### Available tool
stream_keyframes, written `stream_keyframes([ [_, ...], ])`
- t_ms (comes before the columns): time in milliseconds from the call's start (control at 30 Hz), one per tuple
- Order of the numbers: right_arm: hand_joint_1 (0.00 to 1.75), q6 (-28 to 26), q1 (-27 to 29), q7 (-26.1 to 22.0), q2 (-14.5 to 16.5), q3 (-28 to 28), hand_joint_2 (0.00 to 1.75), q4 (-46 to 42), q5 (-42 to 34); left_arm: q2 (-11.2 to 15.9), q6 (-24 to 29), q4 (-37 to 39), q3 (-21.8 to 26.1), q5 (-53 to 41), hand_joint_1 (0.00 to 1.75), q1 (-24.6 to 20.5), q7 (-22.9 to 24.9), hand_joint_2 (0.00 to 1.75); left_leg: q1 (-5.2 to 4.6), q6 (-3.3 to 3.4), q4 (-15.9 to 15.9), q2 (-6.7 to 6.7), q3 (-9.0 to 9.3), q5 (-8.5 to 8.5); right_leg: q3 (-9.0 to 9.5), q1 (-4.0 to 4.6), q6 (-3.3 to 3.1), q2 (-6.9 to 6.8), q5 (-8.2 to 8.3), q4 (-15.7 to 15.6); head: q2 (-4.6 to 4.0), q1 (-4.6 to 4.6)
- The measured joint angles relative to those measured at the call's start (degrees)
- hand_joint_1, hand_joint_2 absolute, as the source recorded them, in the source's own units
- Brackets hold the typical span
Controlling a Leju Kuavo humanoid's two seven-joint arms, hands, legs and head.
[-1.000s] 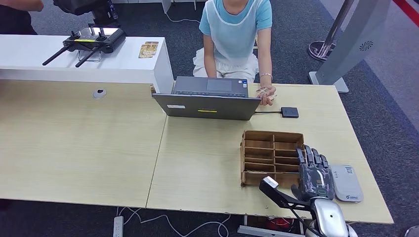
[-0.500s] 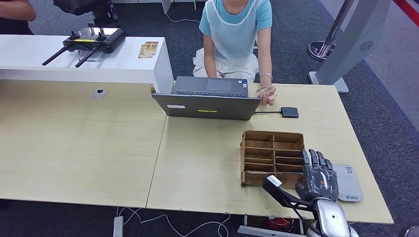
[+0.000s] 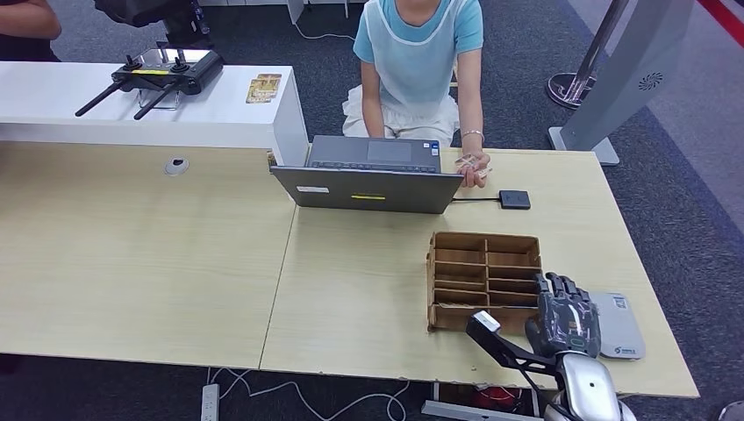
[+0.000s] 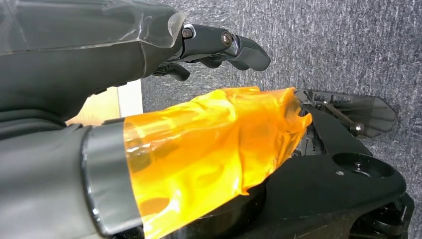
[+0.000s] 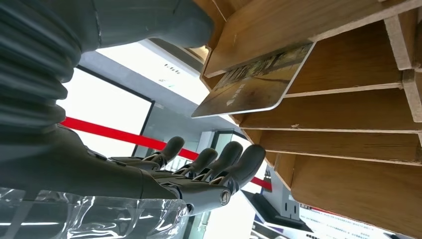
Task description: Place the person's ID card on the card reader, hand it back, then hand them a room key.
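Observation:
My right hand [image 3: 566, 320] hovers at the table's front right, between the wooden slotted box [image 3: 482, 263] and the grey card reader [image 3: 618, 326]. It holds nothing, and its thumb sticks out over the box's front corner. In the right wrist view its fingers [image 5: 209, 162] lie stretched out just clear of the wooden slots [image 5: 348, 124], where a room key card [image 5: 256, 82] leans in one compartment. A person in a blue top [image 3: 419, 53] sits behind the laptop [image 3: 368, 180], one hand [image 3: 472, 167] on the table holding something small and card-like. My left hand [image 4: 219, 47] hangs beside the table over the carpet, holding nothing.
A small black hub [image 3: 514, 199] lies right of the laptop on its cable. A white counter [image 3: 132, 110] at the back left carries a remote controller [image 3: 167, 72] and some cards [image 3: 262, 88]. A grey stand [image 3: 623, 79] rises at the back right.
My right hand has drawn back from over the box toward the table's front edge and a little to the right, its fingers bending slightly. The person has kept still.

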Motion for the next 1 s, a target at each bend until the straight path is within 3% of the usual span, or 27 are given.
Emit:
stream_keyframes([
  [500,0.70,-0.25,-0.98,-0.86,0.46,0.00,1.75,0.96,0.00,0.00,0.18,0.00,0.00,0.00,0.00,-0.02,0.00,0.00,0.00,0.00,0.00,0.00,0.00,0.00,0.01,0.00,0.00,0.00,0.01,0.00,0.00,0.01],
  [700,0.94,-0.66,-1.21,-0.95,0.47,0.01,1.75,1.08,0.00,0.00,0.21,0.00,0.00,0.00,0.00,-0.03,0.00,0.00,0.00,0.00,0.00,0.00,0.00,0.00,0.01,0.00,0.00,0.00,0.01,0.00,0.01,0.00],
  [1000,0.90,-1.65,-1.26,-1.66,0.51,0.04,1.75,0.95,-1.27,0.01,0.23,0.00,0.00,-0.02,0.00,-0.02,0.34,0.00,0.00,0.00,0.00,-0.01,0.01,0.00,0.01,0.00,0.00,-0.01,0.01,0.00,0.00,0.00],
])
